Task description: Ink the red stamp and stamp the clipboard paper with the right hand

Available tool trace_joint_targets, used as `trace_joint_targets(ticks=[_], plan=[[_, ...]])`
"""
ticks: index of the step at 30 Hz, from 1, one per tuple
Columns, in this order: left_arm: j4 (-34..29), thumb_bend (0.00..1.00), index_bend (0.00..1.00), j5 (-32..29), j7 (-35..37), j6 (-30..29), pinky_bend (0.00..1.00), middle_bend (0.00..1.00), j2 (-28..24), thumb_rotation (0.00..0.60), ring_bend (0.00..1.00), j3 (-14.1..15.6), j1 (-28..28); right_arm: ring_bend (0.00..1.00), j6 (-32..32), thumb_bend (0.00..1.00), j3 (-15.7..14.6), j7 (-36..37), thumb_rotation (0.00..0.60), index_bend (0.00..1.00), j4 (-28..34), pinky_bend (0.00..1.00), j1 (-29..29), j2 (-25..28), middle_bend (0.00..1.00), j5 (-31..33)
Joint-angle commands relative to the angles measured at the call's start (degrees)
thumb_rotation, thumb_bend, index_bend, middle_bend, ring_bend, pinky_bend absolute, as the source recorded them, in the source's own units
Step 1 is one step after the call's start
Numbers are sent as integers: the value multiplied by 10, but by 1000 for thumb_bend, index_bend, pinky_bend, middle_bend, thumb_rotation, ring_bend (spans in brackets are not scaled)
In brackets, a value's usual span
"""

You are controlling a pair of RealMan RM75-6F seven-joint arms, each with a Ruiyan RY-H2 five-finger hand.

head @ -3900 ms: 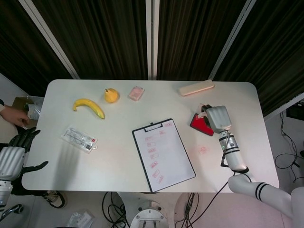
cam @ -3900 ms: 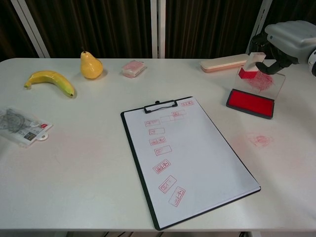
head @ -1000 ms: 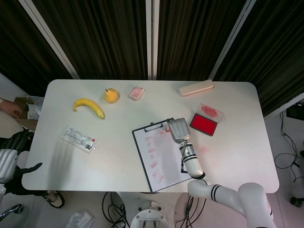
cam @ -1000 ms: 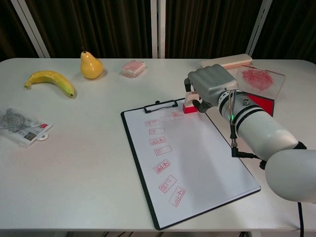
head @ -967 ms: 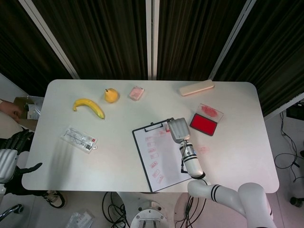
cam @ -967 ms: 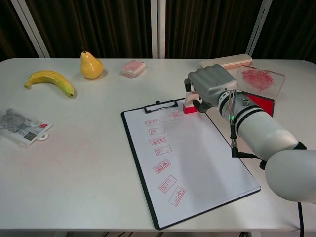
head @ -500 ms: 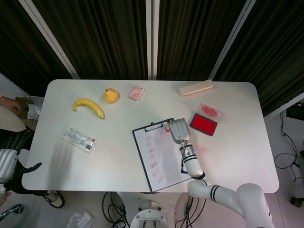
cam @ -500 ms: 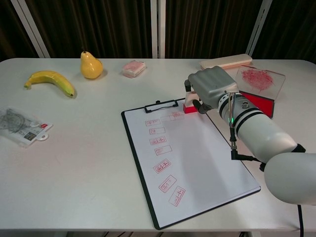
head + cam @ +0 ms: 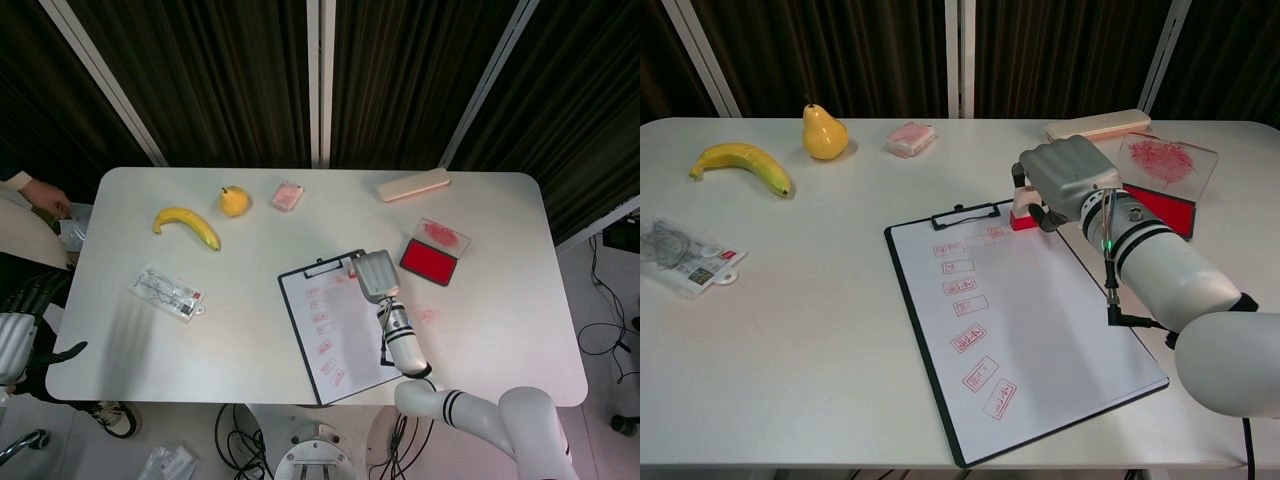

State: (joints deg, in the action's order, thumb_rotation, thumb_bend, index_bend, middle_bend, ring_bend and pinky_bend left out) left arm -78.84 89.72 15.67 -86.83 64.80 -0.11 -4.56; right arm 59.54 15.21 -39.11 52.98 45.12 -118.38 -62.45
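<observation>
The red stamp (image 9: 1024,217) sits pressed on the top right corner of the clipboard paper (image 9: 1025,320), at about 1 o'clock from the sheet's middle, with the right hand (image 9: 1065,182) clamped on it from above. Since four seconds ago the hand has carried the stamp from over the ink pad (image 9: 1162,209) across to the paper; over the last second it has barely moved, only settling a touch toward the clip (image 9: 966,213). My reading is that inking is done and the press is under way or just finishing, so what remains is a clean lift

The stamp looks like a small hard block with a red base and a pale upper part, mostly hidden under the smooth grey plastic shell of the hand. The paper is matte white, flat, carrying a column of red rectangular prints (image 9: 970,337) running toward 6 o'clock; the clipboard (image 9: 924,359) under it shows a thin dark edge. The pad at 3 o'clock is a shallow tray of wet-looking red, its clear lid (image 9: 1168,160) smeared with ink behind it

Further out at 10 to 11 o'clock lie a waxy yellow pear (image 9: 825,133), a curved banana (image 9: 743,165) and a pink wrapped packet (image 9: 910,138); a pale oblong case (image 9: 1098,125) lies at 1 o'clock, a crinkly clear packet (image 9: 685,258) at 9 o'clock. The left hand (image 9: 22,330) hangs off the table's left edge, its dark fingers apart and holding nothing
</observation>
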Motion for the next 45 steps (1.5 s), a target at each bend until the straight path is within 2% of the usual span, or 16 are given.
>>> trace_joint_targets(ticks=[1,6,11,15,18,25,30,35,45], plan=[[-1,92,110,0,0,0,191,68,-1,495,88,0,0,720,16,419,7,12,600,740,18,903,0,9,580,-11],[-5,93,110,3,-4,-1,191,68,-3,498,88,-1,-1,720,68,419,27,29,600,738,93,903,-4,46,580,-42],[-12,92,110,4,-9,-1,191,68,-4,497,88,-1,-2,721,123,419,35,23,600,739,206,903,-29,113,584,-67],[-19,93,110,6,-16,-2,191,68,-4,496,88,1,-2,728,141,419,12,15,600,739,261,903,-57,156,587,-78],[-24,93,110,7,-23,-2,191,68,-5,497,88,1,-2,737,150,419,-20,29,600,739,281,903,-85,182,588,-89],[-35,93,110,11,-39,5,191,68,-3,495,88,4,-5,737,163,418,-109,99,600,737,276,903,-154,226,586,-126],[-41,92,110,13,-46,8,191,68,-1,498,88,5,-8,737,171,418,-143,129,600,736,258,903,-184,242,585,-151],[-43,93,110,14,-49,10,191,68,1,495,88,6,-10,737,167,417,-159,139,600,727,230,903,-204,241,584,-159],[-41,93,110,14,-48,7,191,68,1,497,88,7,-7,737,142,416,-154,148,600,682,179,903,-215,219,576,-159]])
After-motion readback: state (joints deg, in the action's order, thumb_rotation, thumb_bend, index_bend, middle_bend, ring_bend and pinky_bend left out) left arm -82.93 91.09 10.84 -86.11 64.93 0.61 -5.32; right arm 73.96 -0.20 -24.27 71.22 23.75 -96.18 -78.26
